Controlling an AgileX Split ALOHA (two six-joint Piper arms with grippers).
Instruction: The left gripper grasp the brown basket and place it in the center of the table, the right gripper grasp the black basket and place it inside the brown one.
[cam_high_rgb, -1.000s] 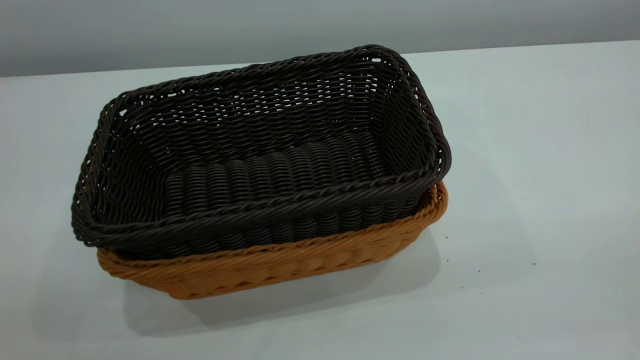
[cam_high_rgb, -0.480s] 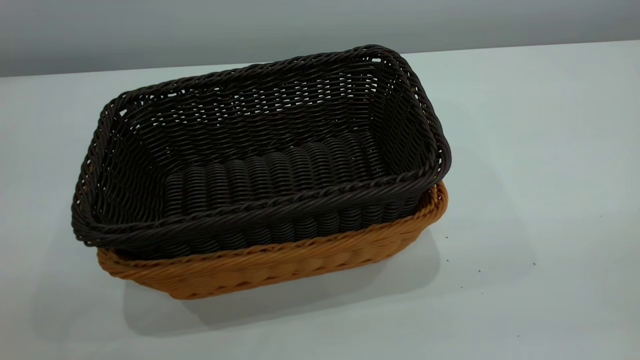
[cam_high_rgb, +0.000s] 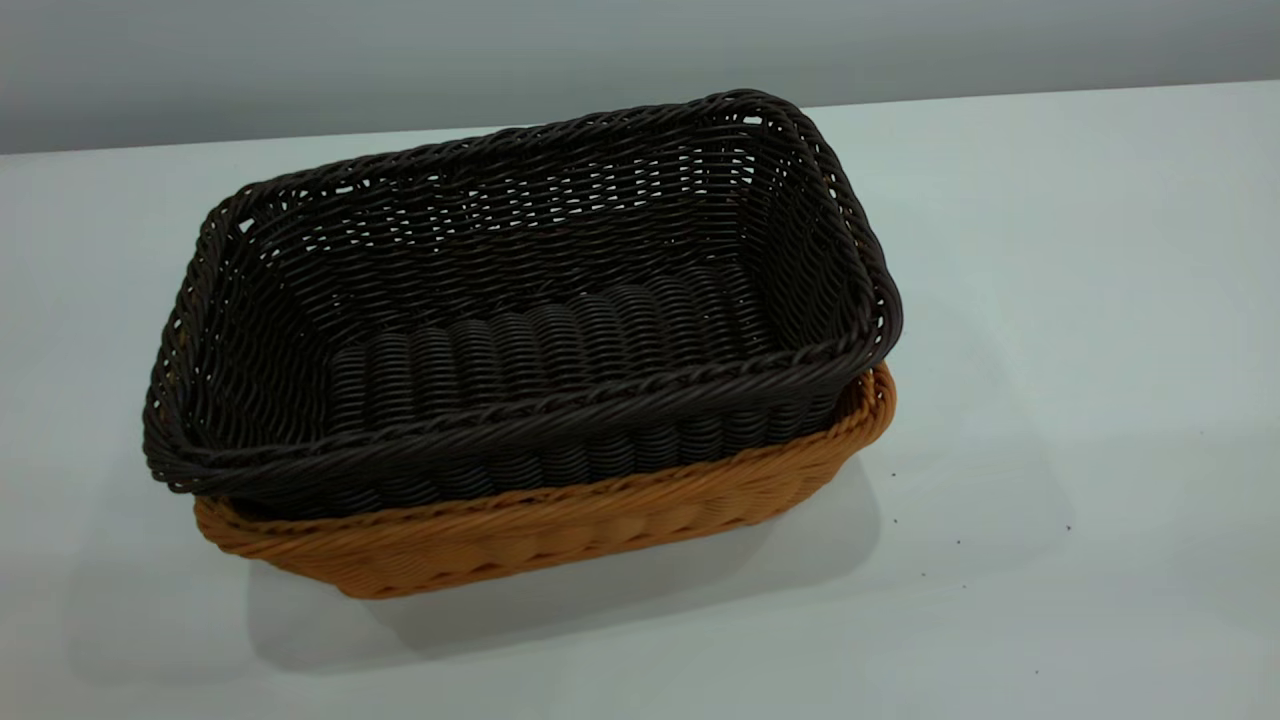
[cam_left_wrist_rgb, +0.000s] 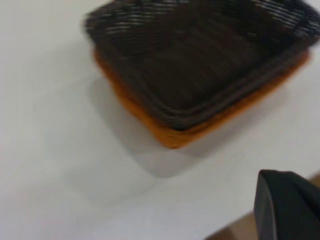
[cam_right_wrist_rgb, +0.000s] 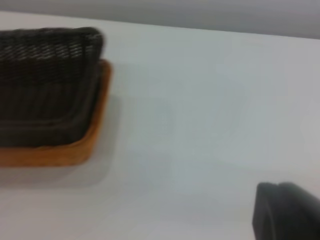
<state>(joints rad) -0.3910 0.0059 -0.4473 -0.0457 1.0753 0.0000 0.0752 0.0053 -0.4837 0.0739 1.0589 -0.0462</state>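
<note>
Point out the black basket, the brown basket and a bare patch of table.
black basket (cam_high_rgb: 545, 345), exterior view, its woven floor.
brown basket (cam_high_rgb: 560, 525), exterior view, near side wall.
table (cam_high_rgb: 1050, 330), exterior view, bare top.

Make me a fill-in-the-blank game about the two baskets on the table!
1. The black basket sits inside the ____ basket.
2. Both baskets rest on the white ____.
3. The inside of the black basket is ____.
4. Neither gripper touches a ____.

Missing words: brown; table; empty; basket
</note>
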